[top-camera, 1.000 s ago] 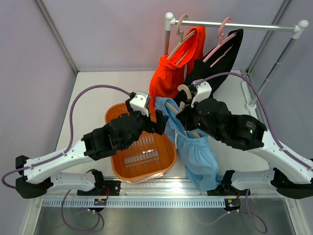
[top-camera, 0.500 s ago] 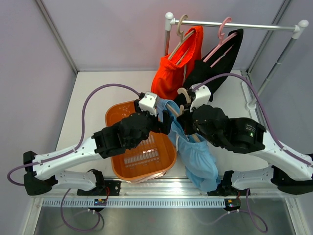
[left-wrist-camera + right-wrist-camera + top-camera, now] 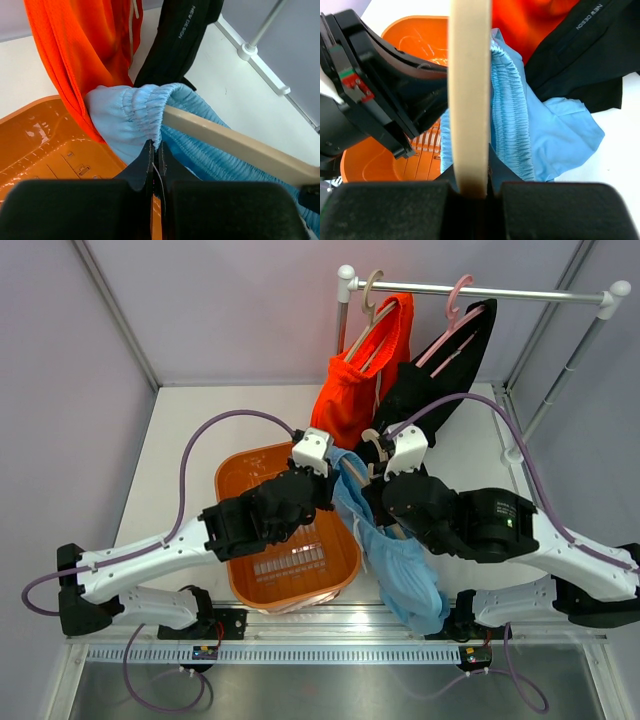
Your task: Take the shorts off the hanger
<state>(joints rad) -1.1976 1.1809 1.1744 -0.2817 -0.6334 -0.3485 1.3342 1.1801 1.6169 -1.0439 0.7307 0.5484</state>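
Note:
The light blue shorts [image 3: 398, 562] hang on a beige hanger [image 3: 470, 85]. My right gripper [image 3: 472, 186] is shut on that hanger's bar. At the hanger's left end, my left gripper [image 3: 156, 148] is shut on the gathered waistband of the light blue shorts [image 3: 127, 111]; the hanger [image 3: 235, 146] runs off to the right of it. In the top view both grippers meet over the shorts, the left gripper [image 3: 336, 486] beside the basket. Orange shorts [image 3: 350, 390] and black shorts [image 3: 440, 370] hang from hangers on the rail behind.
An orange plastic basket [image 3: 247, 478] stands below my left arm, partly under the blue shorts. The metal rail [image 3: 500, 292] crosses the back right, and its post foot [image 3: 513, 453] stands on the table. Grey walls close in the left and back sides.
My left gripper moved right to the blue waistband and went from open to shut on it. The right arm with the hanger shifted slightly nearer.

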